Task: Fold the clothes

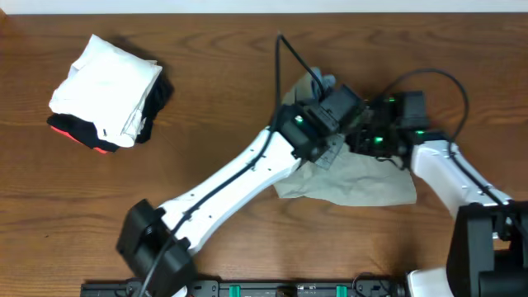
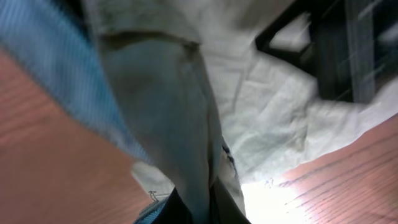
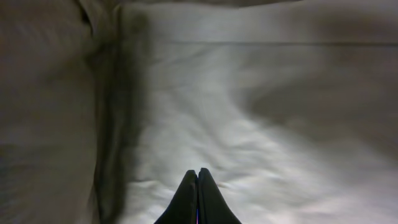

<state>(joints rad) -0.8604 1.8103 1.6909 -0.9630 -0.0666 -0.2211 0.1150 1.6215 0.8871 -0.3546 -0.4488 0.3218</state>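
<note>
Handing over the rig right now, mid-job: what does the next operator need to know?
Left claw: shut on a ridge of the light khaki cotton trousers.
Right claw: shut, tips against the same cloth; grip unconfirmed.
Trousers: crumpled heap on the brown wooden table, right of centre.
Done: no neat fold visible. Left: flatten, then fold.

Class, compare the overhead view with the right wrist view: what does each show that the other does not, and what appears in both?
Only overhead: the wooden table, the folded stack at upper left, white on top of black and red, and the left arm and right arm meeting over the cloth. Only right wrist: the right gripper close up, fingertips shut, and a shadowed crease running down the fabric. Both: the khaki trousers, crumpled.
</note>
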